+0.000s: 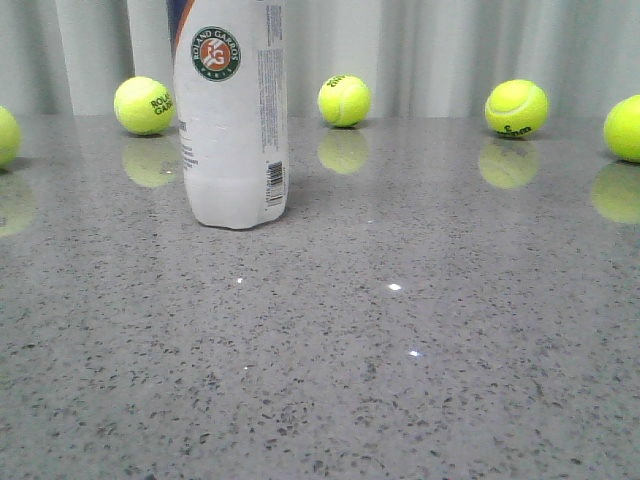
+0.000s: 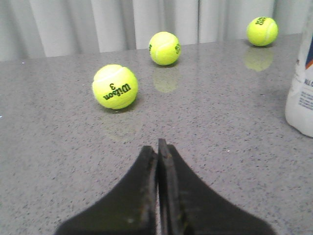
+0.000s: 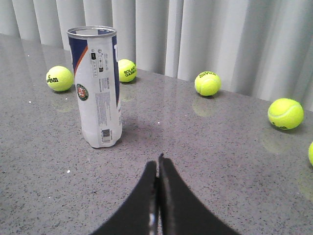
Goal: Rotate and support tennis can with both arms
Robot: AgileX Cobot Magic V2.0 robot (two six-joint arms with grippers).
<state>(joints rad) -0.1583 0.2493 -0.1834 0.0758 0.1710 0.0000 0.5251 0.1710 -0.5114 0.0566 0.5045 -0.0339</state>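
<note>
The tennis can (image 1: 232,110) stands upright on the grey table, left of centre in the front view, its Roland Garros badge and barcode facing me. In the right wrist view the can (image 3: 98,88) shows whole, with its silver rim and navy band. In the left wrist view only a strip of the can's side shows. My left gripper (image 2: 157,147) is shut and empty above bare table, well apart from the can. My right gripper (image 3: 158,164) is shut and empty, a short way from the can's base. Neither arm shows in the front view.
Several yellow-green tennis balls lie along the table's far side before a pale curtain, such as one (image 1: 144,105) beside the can and one (image 1: 344,100) behind it. A Wilson ball (image 2: 115,86) lies ahead of my left gripper. Another ball (image 3: 285,113) lies off to my right gripper's side.
</note>
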